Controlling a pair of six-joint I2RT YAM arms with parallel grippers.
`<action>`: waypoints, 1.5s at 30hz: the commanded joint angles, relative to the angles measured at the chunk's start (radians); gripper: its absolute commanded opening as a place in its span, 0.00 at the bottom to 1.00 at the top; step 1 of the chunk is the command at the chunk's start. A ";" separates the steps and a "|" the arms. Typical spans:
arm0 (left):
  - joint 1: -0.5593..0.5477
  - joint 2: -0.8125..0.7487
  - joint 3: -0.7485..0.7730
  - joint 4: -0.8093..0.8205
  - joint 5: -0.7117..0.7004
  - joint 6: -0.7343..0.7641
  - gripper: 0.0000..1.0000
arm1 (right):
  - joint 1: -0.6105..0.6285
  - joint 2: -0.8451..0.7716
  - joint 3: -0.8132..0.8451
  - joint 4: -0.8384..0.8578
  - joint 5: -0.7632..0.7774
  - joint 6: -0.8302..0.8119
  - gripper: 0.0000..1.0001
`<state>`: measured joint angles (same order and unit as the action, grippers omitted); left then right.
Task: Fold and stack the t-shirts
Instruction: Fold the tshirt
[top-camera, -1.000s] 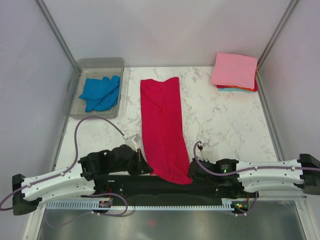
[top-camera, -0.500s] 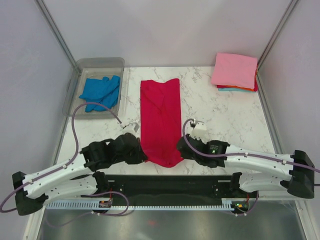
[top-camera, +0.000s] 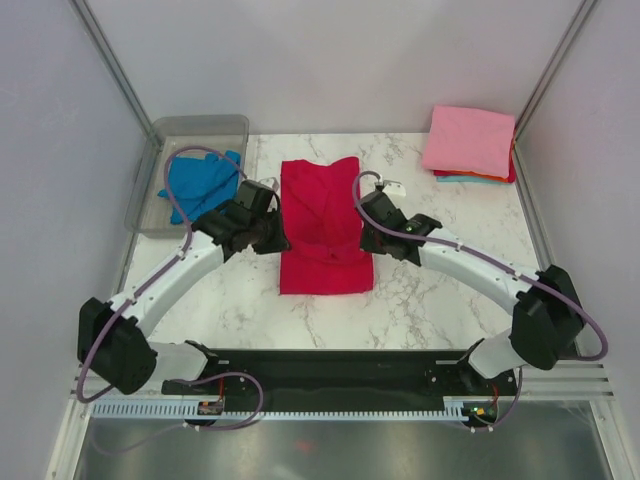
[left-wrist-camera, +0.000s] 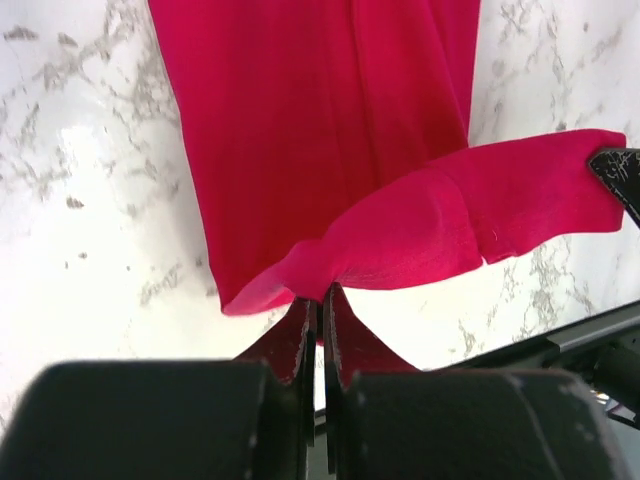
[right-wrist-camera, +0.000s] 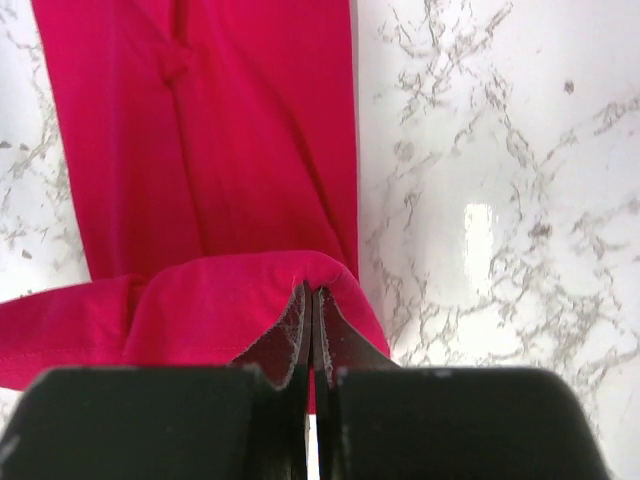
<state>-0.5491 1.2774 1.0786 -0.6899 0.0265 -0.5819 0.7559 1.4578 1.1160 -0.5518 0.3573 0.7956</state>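
Note:
The crimson red t-shirt (top-camera: 322, 225) lies in the middle of the table, its near half lifted and doubled over toward the far end. My left gripper (top-camera: 276, 240) is shut on its left hem corner, seen in the left wrist view (left-wrist-camera: 320, 290). My right gripper (top-camera: 364, 238) is shut on the right corner, seen in the right wrist view (right-wrist-camera: 310, 290). The red cloth (left-wrist-camera: 300, 150) lies flat beyond the fingers. A blue t-shirt (top-camera: 205, 185) lies crumpled in the tub. A folded pink t-shirt (top-camera: 468, 140) tops a stack at the far right.
The clear plastic tub (top-camera: 195, 128) stands at the far left. Orange and teal edges (top-camera: 470, 178) show under the pink t-shirt. Bare marble (top-camera: 450, 280) lies to the right and near side. Grey walls enclose the table.
Both grippers have carried the red t-shirt's near hem up and away from the near edge toward the far end, doubling the shirt over itself.

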 joint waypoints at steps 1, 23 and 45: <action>0.057 0.092 0.075 0.058 0.085 0.122 0.02 | -0.052 0.071 0.074 0.058 -0.082 -0.108 0.00; 0.248 0.562 0.354 0.083 0.247 0.183 0.05 | -0.220 0.435 0.255 0.151 -0.242 -0.180 0.04; 0.308 0.500 0.639 -0.131 0.369 0.122 1.00 | -0.440 0.170 0.146 0.140 -0.538 -0.237 0.74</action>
<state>-0.2138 1.9640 1.8885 -0.8326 0.3759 -0.4603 0.2859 1.7496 1.4460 -0.5056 -0.0757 0.5247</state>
